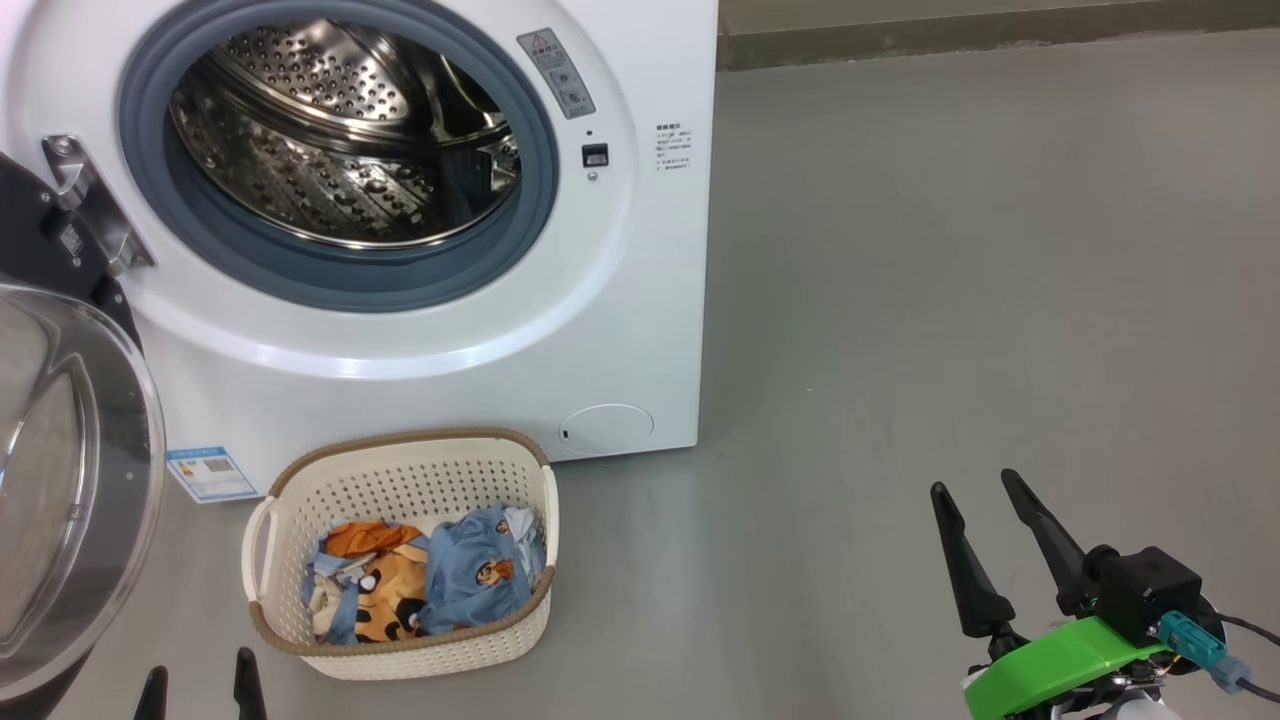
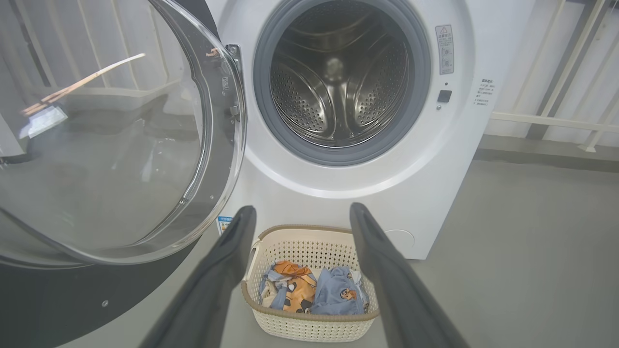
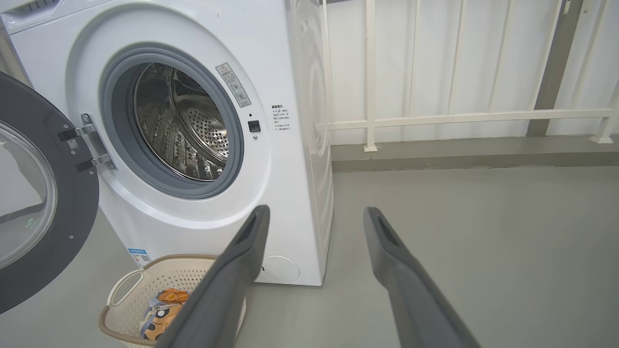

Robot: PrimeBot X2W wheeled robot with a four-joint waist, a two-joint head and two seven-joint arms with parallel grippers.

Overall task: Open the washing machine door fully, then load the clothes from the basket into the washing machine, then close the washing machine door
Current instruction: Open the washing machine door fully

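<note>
The washing machine [image 1: 640,330] stands on a grey floor [image 1: 950,250] with its door [image 1: 60,480] swung wide open on the metal hinge [image 1: 85,200] at the left of the machine's opening. The door's glass bowl bulges out from a black rim. Inside the machine's grey-blue gasket [image 1: 330,280], the steel drum [image 1: 340,150] holds no laundry that can be seen.

A grey sticker [image 1: 556,72] sits at the upper right of the machine's opening, with a red warning triangle at its top. The print below the triangle is too small to read. Just below that sticker is a small dark latch socket [image 1: 595,155], and to its right, near the machine's edge, is a block of fine dark text [image 1: 675,146], also illegible. A blue label [image 1: 211,472] with a square code pattern is stuck low on the machine's front, at its left corner. A round cap [image 1: 606,428] sits low on the right.

The basket [image 1: 400,438] rests on the floor right in front of the machine, below the opening and beside the blue label. The clothes [image 1: 430,580] lie bunched inside it, blue and orange with cartoon animal prints.

The left gripper [image 2: 302,210] hovers in front of the machine, near the basket, with its fingers spread and nothing between them. The right gripper [image 1: 975,485] hangs well off to the machine's right over bare floor, also spread wide and empty, with a green part [image 1: 1060,665] at its base. A white railing [image 3: 435,116] runs behind the machine.
</note>
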